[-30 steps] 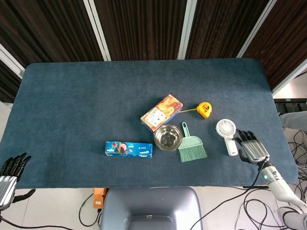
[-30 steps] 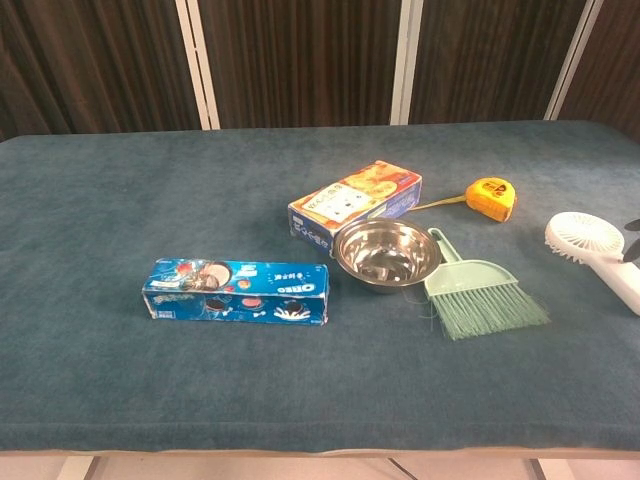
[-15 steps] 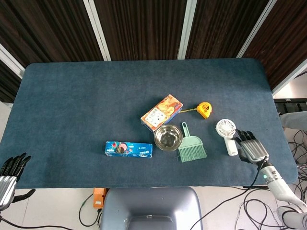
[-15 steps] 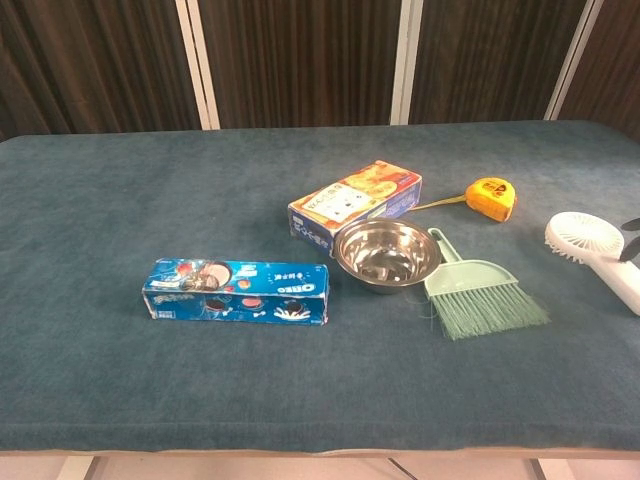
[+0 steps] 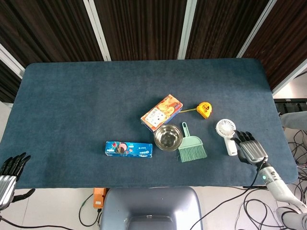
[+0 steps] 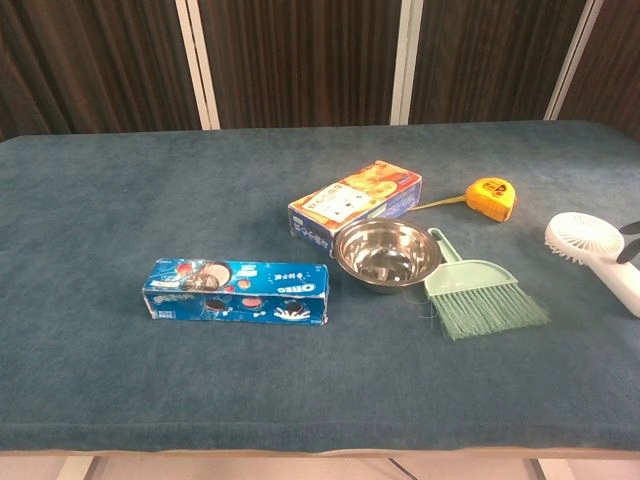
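At the right edge of the table (image 5: 72, 96), the right hand (image 5: 251, 149) is positioned just beside the handle of the white handheld fan (image 5: 228, 135), with its fingers spread apart and nothing held. Whether the fingertips (image 5: 241, 138) touch the handle cannot be told from the head view. In the chest view, only dark fingertips (image 6: 630, 245) are seen at the right border, just beside the fan (image 6: 592, 250). Compared with the frame taken 1 second ago, the right hand is found slightly lower and closer to the fan; the fan itself is unchanged in place, lying flat with its round head toward the table centre.

The left hand (image 5: 9, 170) is located off the near left corner of the table, well apart from every object, with its fingers extended and apart. Its position is unchanged from the earlier frames.

The remaining objects are unmoved. A green hand brush (image 5: 190, 145) lies beside a steel bowl (image 5: 167, 137). An orange-and-blue box (image 5: 161, 112) lies just behind the bowl, and a yellow tape measure (image 5: 204, 109) lies to its right. A blue Oreo box (image 5: 128, 149) lies left of the bowl.
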